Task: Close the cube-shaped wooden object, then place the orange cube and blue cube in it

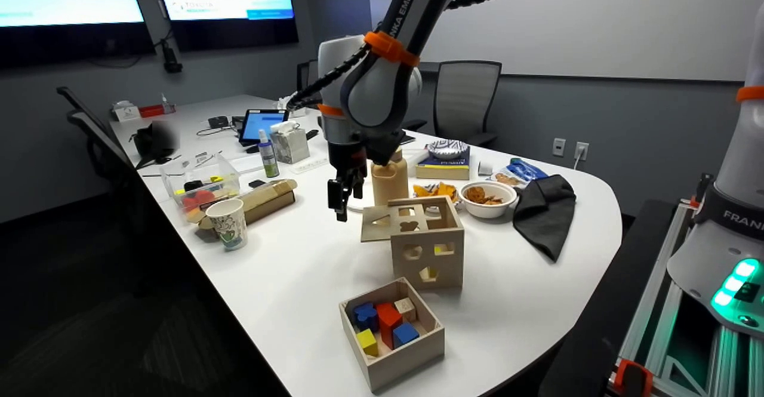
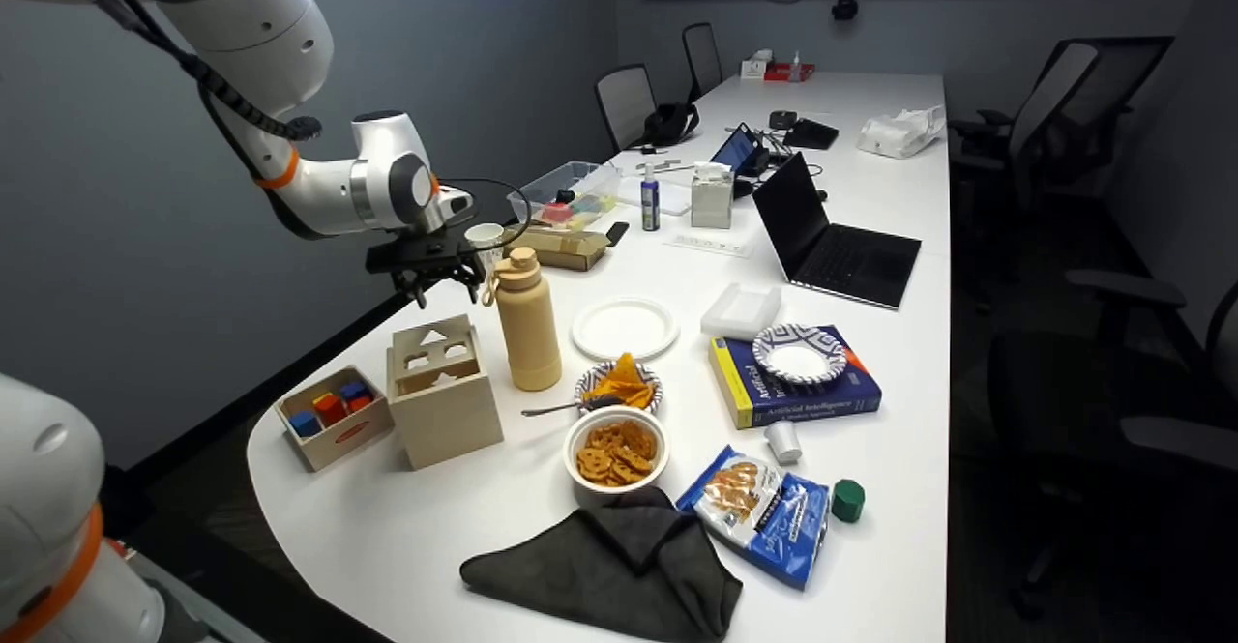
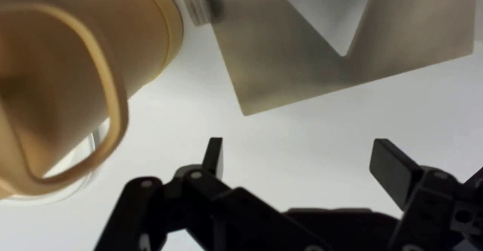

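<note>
In an exterior view, your tray [image 2: 338,446] held blocks [image 2: 306,423] and stood left of the box [image 2: 450,425]; the bottle [image 2: 530,334] was behind this box, to its right.

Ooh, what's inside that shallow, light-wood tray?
The light-wood tray holds a lobed blue block, a blue cube, a red block, a yellow block and a pale wooden block. Anything beneath them is covered.
</note>
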Robot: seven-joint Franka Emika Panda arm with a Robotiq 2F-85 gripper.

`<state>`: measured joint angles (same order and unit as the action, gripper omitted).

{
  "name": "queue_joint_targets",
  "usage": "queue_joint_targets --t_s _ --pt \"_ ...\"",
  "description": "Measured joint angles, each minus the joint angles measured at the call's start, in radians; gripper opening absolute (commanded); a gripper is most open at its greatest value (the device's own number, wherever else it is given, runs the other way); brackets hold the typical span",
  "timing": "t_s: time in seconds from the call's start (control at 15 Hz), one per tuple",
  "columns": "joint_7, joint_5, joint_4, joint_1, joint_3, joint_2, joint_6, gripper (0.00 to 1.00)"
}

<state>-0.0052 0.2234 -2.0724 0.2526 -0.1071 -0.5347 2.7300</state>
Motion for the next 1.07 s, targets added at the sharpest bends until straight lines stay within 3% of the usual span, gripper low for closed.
queue_joint_targets --t_s 0.6,1.07 --pt "-0.142 -0.11 0.08 -0.069 -0.118 -0.117 -0.01 1.0" --pt "-0.126 -0.142 0.087 -0.072 -0.122 -0.13 -0.043 1.0"
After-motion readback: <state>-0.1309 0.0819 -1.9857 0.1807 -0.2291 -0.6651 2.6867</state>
